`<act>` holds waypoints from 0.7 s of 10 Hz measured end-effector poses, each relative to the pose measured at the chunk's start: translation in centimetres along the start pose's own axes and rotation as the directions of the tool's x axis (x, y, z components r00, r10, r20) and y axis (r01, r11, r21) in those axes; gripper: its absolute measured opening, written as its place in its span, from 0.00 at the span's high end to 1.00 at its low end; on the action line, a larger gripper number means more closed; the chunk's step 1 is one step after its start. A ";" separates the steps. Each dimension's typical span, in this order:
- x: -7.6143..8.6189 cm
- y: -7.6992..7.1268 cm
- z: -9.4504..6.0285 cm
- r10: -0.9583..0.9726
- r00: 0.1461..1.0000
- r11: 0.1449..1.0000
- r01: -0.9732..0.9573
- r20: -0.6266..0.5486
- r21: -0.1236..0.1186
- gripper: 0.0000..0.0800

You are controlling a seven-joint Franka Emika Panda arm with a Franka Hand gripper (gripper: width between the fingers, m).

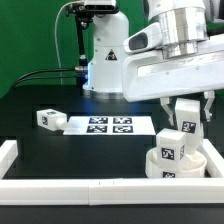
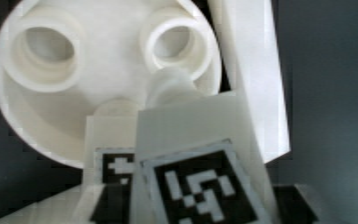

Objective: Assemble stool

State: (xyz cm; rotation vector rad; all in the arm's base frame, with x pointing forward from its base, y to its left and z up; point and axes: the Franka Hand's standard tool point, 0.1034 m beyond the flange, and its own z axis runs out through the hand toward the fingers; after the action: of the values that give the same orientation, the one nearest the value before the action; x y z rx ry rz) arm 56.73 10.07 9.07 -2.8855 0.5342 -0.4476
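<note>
Front rail: A long white border rail (image 1: 90,190) is seen along the near edge of the black tabletop (image 1: 90,155).
Seat: The round white seat (image 1: 192,165) is found in the near corner at the exterior view's right, just behind that rail. Two round holes are shown in its face in the wrist view (image 2: 105,60).
Upright leg: A white block leg (image 1: 172,143) with a black-and-white tag is held upright over the seat. Its tagged face fills the wrist view's foreground (image 2: 194,175). Contact with the seat cannot be told.
Claw: The claw (image 1: 193,118) is pinched on the upright leg's upper part.
Second leg: Another tagged leg (image 1: 48,118) is left lying well apart, at the exterior view's left.
Marker board: The marker board (image 1: 108,125) is laid flat just beside the second leg.
Base: The arm's white base (image 1: 105,60) is seen at the back.
</note>
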 end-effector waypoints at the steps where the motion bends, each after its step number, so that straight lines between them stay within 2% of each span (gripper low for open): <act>1: -0.1 -0.2 0.3 0.000 1.000 1.000 0.000 0.002 0.000 0.60; 7: -0.2 -0.3 0.8 -0.011 0.999 1.000 0.011 -0.030 -0.005 0.60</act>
State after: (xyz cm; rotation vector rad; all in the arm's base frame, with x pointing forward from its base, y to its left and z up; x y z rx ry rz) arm 56.88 10.53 8.29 -2.8924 0.5246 -0.4923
